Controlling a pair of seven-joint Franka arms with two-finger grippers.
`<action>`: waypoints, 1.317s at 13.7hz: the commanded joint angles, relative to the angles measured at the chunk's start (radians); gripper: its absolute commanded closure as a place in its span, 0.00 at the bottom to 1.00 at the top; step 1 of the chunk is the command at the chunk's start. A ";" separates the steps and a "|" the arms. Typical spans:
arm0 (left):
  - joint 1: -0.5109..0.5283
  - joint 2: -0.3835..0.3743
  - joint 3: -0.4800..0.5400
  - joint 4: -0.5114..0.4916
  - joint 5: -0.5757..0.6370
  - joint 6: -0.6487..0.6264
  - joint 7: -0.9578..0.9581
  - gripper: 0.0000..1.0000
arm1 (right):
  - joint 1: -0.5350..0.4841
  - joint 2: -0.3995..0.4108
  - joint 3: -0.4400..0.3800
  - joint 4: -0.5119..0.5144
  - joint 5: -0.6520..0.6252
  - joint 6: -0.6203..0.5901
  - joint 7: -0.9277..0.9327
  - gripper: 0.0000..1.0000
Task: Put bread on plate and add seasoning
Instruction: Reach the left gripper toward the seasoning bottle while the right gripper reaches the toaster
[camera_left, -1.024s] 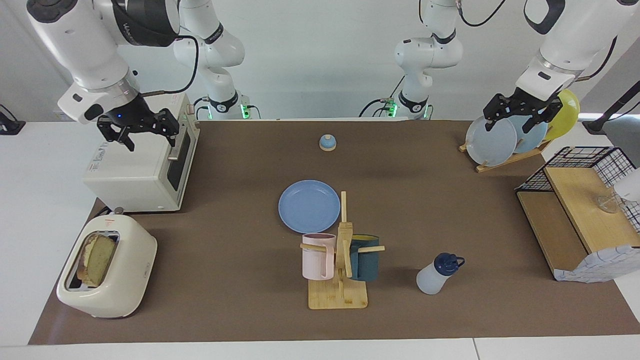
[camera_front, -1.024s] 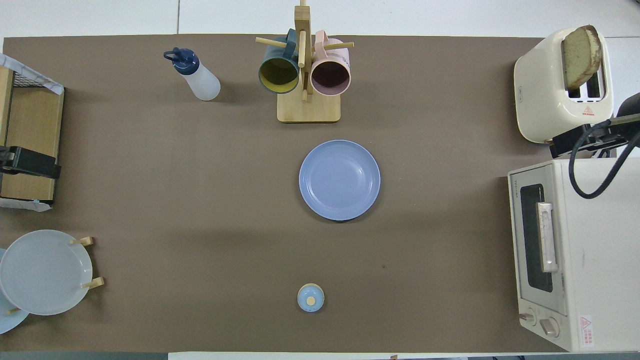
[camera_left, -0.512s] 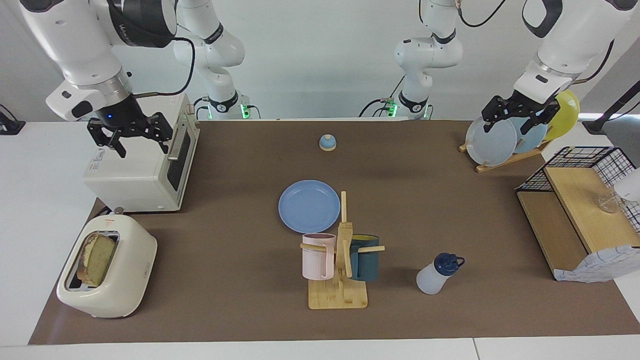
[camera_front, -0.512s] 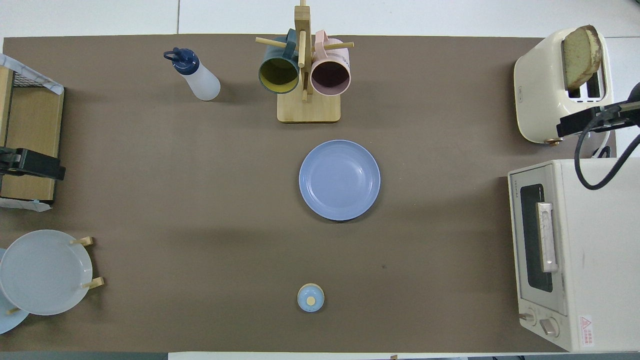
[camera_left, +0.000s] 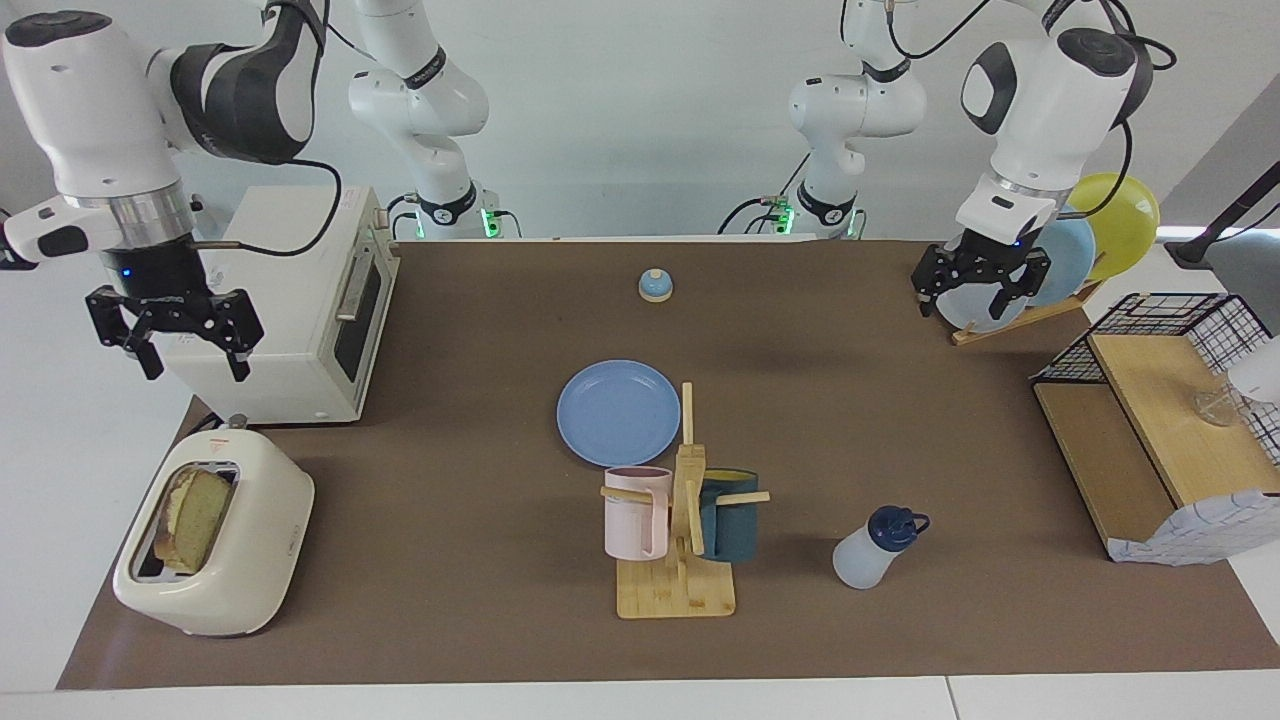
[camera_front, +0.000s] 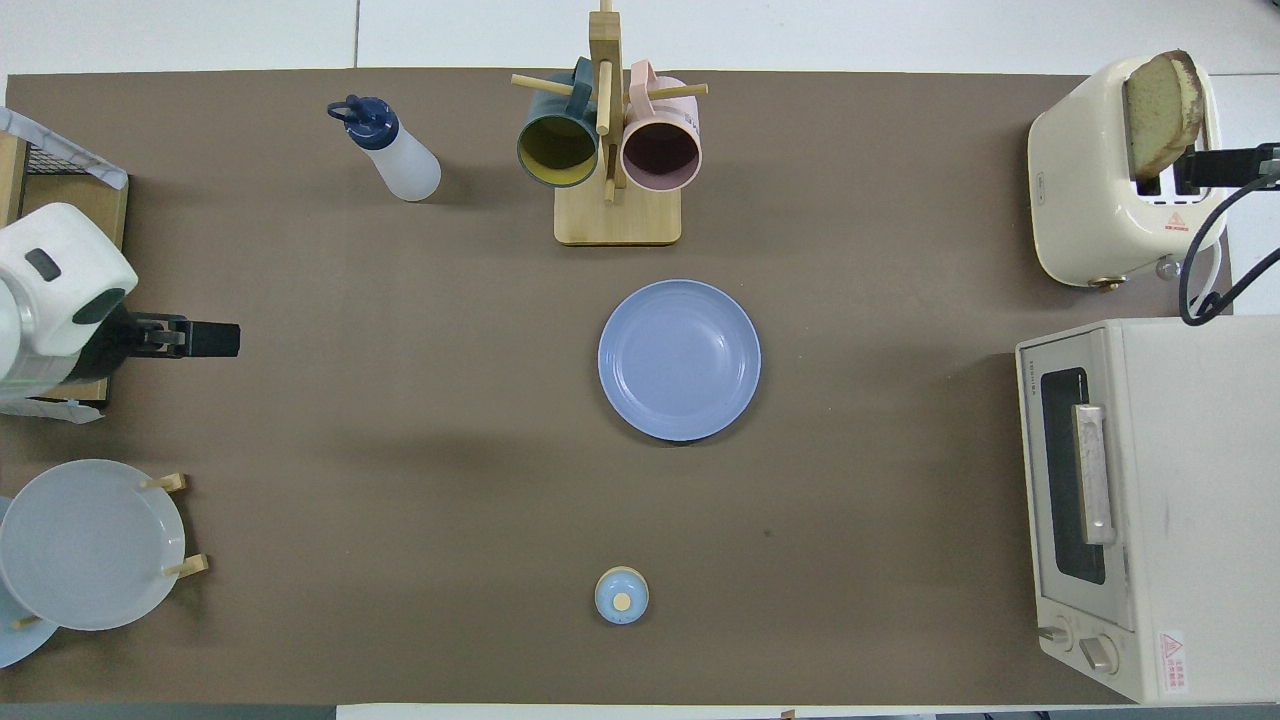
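Bread (camera_left: 192, 517) is sitting in the toaster (camera_left: 215, 548). I am seeing both released grippers, right (camera_left: 190, 357) and left (camera_left: 978, 301), whole in the facing view, both well apart from toaster.

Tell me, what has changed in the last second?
Both arms moved; nothing was taken or released. The right end effector, open, swung from above the oven out toward the toaster. The left end effector, open, came down from the plate rack toward the table's middle. The bread in the toaster, the plate, the seasoning, mugs and bell stayed put.
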 joint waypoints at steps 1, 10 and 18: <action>-0.059 -0.008 0.006 -0.082 0.006 0.155 -0.027 0.00 | -0.014 0.031 0.007 -0.062 0.023 0.173 -0.083 0.00; -0.188 0.334 0.008 -0.108 0.003 0.717 -0.311 0.00 | -0.036 0.234 0.009 0.024 0.030 0.419 -0.117 0.08; -0.208 0.472 0.028 -0.098 0.006 0.987 -0.310 0.00 | -0.043 0.242 0.018 0.084 0.059 0.304 -0.128 1.00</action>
